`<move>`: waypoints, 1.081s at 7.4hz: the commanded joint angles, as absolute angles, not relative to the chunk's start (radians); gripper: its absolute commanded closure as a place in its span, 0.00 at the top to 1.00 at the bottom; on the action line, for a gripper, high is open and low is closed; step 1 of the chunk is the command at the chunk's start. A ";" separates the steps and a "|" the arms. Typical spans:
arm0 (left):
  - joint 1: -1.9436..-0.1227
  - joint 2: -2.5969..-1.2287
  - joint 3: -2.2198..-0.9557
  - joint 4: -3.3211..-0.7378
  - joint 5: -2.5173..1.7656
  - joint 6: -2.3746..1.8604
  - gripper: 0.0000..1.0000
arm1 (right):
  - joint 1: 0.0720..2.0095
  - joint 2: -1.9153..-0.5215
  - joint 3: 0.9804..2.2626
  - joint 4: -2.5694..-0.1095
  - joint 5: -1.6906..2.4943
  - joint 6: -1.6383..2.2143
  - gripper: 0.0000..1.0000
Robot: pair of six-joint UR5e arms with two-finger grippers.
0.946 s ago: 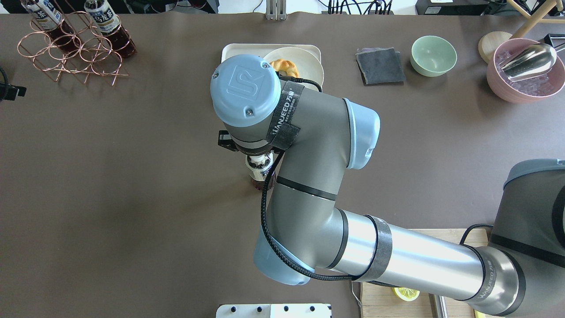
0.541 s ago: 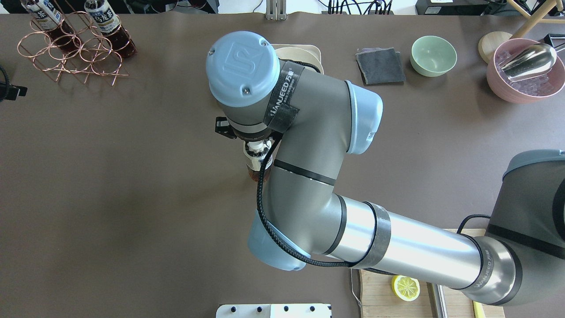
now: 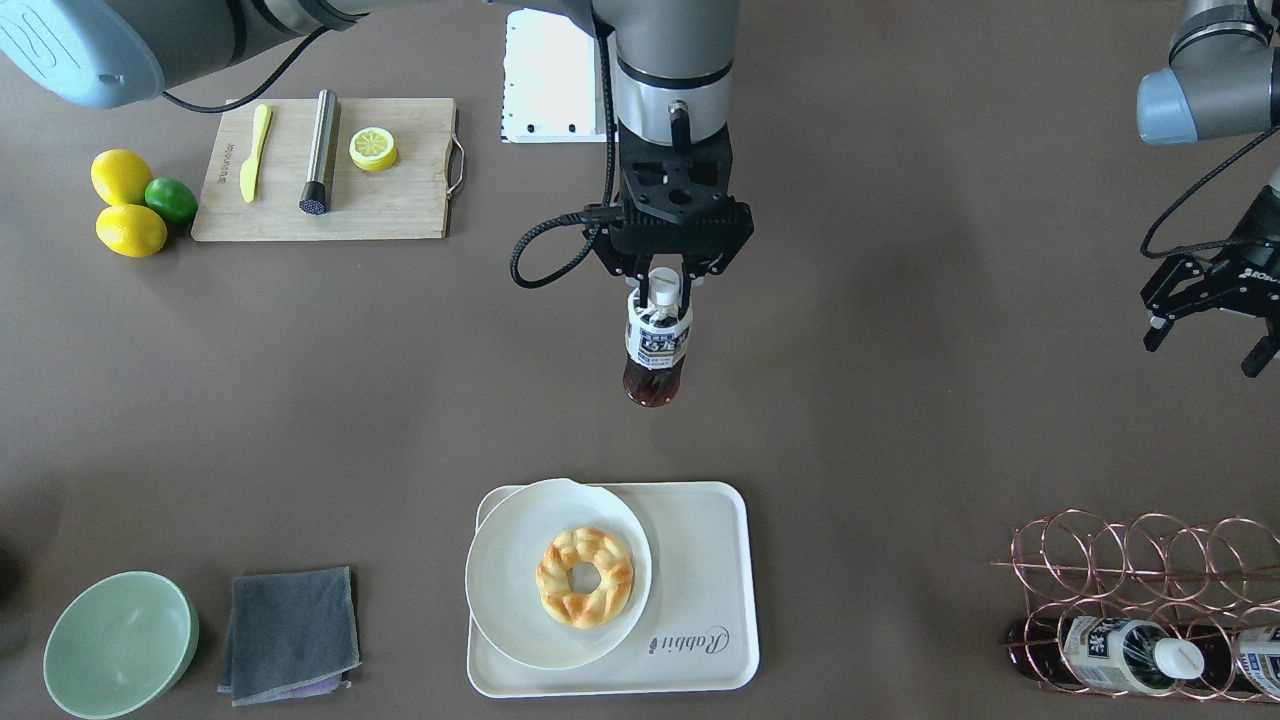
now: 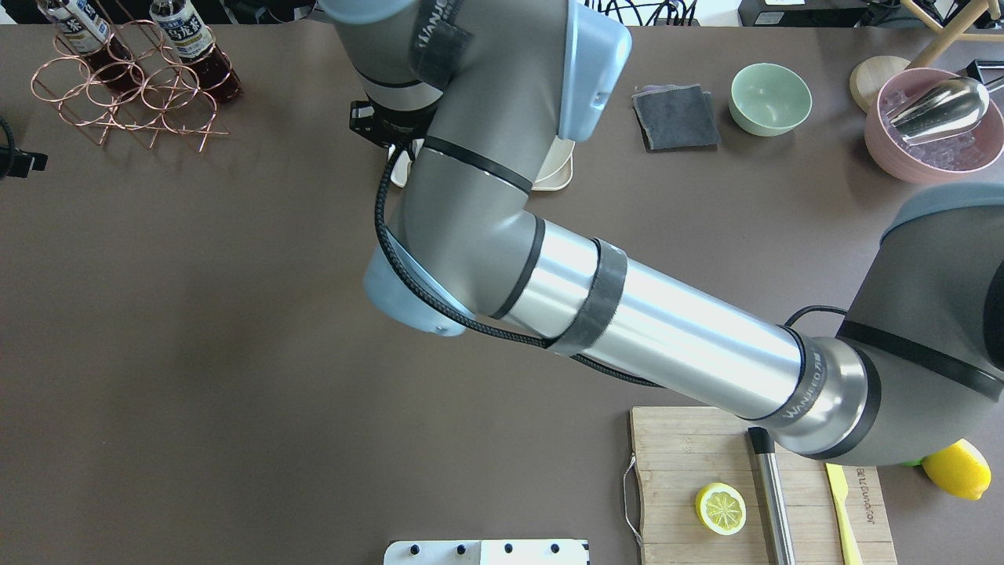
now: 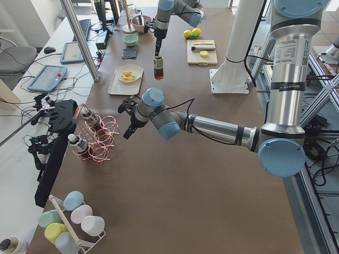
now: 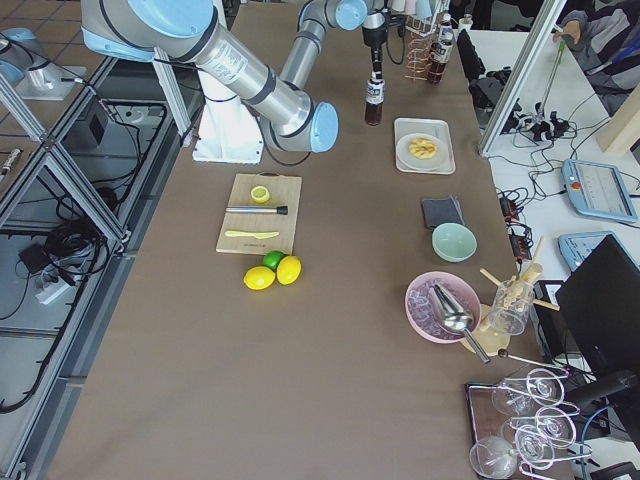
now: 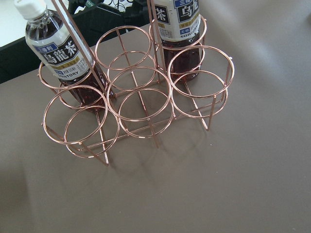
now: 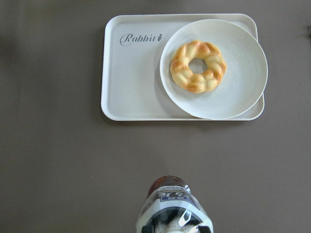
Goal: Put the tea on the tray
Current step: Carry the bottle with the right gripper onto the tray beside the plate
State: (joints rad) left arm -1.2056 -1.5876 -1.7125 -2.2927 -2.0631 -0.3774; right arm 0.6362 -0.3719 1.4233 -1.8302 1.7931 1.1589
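The right gripper (image 3: 665,290) was clenched on the neck of the tea (image 3: 657,345), just under the white cap. It held the bottle upright, hanging clear of the table (image 3: 900,430). The tea was on the robot's side of the tray (image 3: 700,560), apart from its near rim and not yet over it. The tray lay toward the far edge of the table. A plate (image 3: 510,610) covered its right half and overhung the rim a little, and a doughnut (image 3: 585,577) sat on the plate. The tray's left half, with the "Rabbit" print, was bare. The left gripper (image 3: 1203,352) hung over the left end of the table, fingers spread and holding nothing. Near it stood a wire rack (image 7: 141,97) with two bottles (image 7: 56,53) in it.
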 commanded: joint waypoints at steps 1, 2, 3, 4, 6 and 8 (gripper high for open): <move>-1.206 -1.586 -1.704 -2.292 -2.062 -0.377 0.97 | 0.721 -0.188 0.995 -1.588 1.840 1.143 0.00; -1.206 -1.588 -1.698 -2.292 -2.062 -0.380 0.97 | 0.748 -0.160 0.914 -1.566 1.853 1.100 0.00; -1.206 -1.591 -1.697 -2.292 -2.060 -0.380 0.97 | 0.758 -0.147 0.781 -1.385 1.848 1.107 0.00; -1.206 -1.592 -1.694 -2.292 -2.060 -0.382 0.97 | 0.759 -0.109 0.685 -1.331 1.850 1.108 0.00; -1.206 -1.594 -1.695 -2.292 -2.059 -0.382 0.97 | 0.759 -0.104 0.670 -1.328 1.850 1.108 0.00; -1.206 -1.592 -1.692 -2.292 -2.059 -0.382 0.97 | 0.759 -0.104 0.660 -1.328 1.845 1.104 0.00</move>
State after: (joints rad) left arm -1.2057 -1.5929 -1.6947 -2.2918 -2.0587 -0.3819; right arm 0.7589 -0.1059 0.6746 -1.3325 1.8490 1.1074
